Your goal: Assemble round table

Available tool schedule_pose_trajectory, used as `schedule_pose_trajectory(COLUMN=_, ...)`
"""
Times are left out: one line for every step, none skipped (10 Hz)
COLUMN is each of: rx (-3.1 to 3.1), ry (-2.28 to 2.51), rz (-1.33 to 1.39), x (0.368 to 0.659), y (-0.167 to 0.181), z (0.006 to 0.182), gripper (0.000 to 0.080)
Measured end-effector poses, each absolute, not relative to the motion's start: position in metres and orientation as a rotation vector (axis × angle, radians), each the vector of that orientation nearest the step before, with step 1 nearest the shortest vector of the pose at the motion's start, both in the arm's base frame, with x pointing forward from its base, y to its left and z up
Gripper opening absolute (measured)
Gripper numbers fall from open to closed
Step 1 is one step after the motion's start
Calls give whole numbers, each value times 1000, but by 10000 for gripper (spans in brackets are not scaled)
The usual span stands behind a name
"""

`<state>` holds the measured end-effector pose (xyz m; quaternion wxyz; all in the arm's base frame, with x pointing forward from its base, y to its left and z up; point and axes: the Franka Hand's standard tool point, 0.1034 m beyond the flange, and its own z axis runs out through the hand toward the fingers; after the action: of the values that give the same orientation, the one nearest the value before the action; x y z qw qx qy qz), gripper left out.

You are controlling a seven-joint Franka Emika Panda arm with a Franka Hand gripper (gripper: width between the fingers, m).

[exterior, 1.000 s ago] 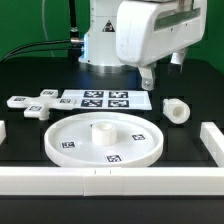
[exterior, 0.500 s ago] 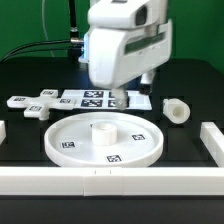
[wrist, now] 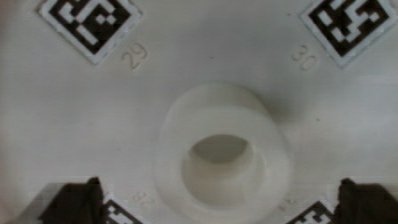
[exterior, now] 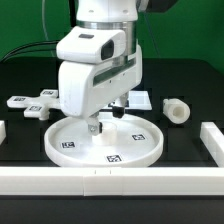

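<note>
The end effector [exterior: 108, 121] hangs released over the middle of the round disc [exterior: 146, 150]. It grasps nothing. In the wrist view its 2 dark fingertips [wrist: 75, 203] stand wide apart, and the central hub [wrist: 222, 150] lies in the gap between them, touching neither. The hub shows as a raised white ring with a dark hollow in its centre. Black-and-white square tags [wrist: 93, 22] are printed on the disc face around it.

In the exterior view a finger of the arm covers part of the hub, and the fingers reach down just above the disc's inner face. The disc lies flat on the black table [exterior: 190, 75], near its front edge.

The short cylindrical leg [exterior: 177, 110] sits on the table at the exterior view's right, apart from the disc. The small cross-shaped foot [exterior: 33, 104] lies at the exterior view's left, also clear of the disc. Behind the disc, partly hidden by the arm, is the marker board [exterior: 141, 99]. A long white bar [exterior: 110, 181] runs along the front of the table, and another bar [exterior: 212, 138] stands at the exterior view's right.
</note>
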<state>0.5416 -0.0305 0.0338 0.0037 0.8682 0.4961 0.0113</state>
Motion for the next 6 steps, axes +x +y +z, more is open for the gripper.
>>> schedule_pose_trajectory(rx=2727, ry=1549, rz=32, x=542, y=-33, z=31, gripper=650)
schedule_pose_trajectory(rx=2731, ry=1551, rz=21, x=541, y=-33, z=28, gripper=650)
schedule_pose_trajectory(rx=2739, ry=1554, rz=1, x=539, y=-31, z=25, gripper=650)
schedule_pose_trajectory(rx=2744, ry=1562, rz=-17, x=539, y=-29, z=20, gripper=650)
schedule_pose_trajectory(rx=2745, ry=1564, rz=-20, x=539, y=-30, z=17, gripper=650)
schedule_pose_trajectory(rx=2749, ry=1563, rz=-28, x=537, y=-31, z=13, gripper=650)
